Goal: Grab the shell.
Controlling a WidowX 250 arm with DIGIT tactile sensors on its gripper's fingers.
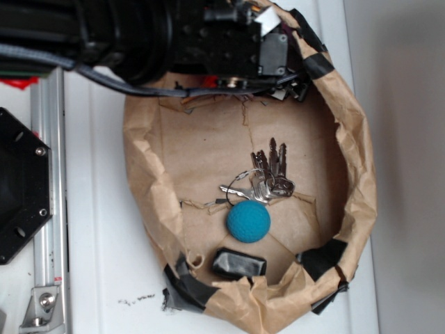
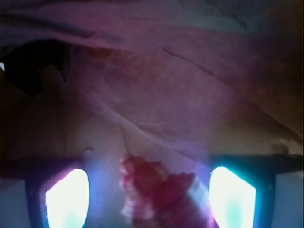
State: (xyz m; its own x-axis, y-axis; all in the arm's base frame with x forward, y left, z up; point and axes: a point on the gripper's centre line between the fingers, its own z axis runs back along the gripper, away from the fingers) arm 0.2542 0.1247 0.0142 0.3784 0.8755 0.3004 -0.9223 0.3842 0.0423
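The gripper (image 2: 149,190) is low at the far edge of the brown paper nest (image 1: 358,174), under the black arm (image 1: 139,35) that covers the top of the exterior view; in the wrist view its two fingers (image 2: 69,197) stand spread apart, glowing bright, one at each side of the picture. Between them lies a reddish, ridged thing with pale bands, which I judge to be the shell (image 2: 159,194); it seems not yet touched by either finger, though the picture is blurred and strongly coloured. In the exterior view the shell is hidden by the arm.

The bunch of keys (image 1: 268,177) lies in the middle of the nest, and the teal ball (image 1: 248,221) just beside it; a small black object (image 1: 238,264) rests near the taped rim; all three are well apart from the gripper.

The step in hand is, I think, the final approach; the fingers frame the shell but do not hold it. The next move calls for pressing them together on the shell without catching the crumpled paper wall close behind it.
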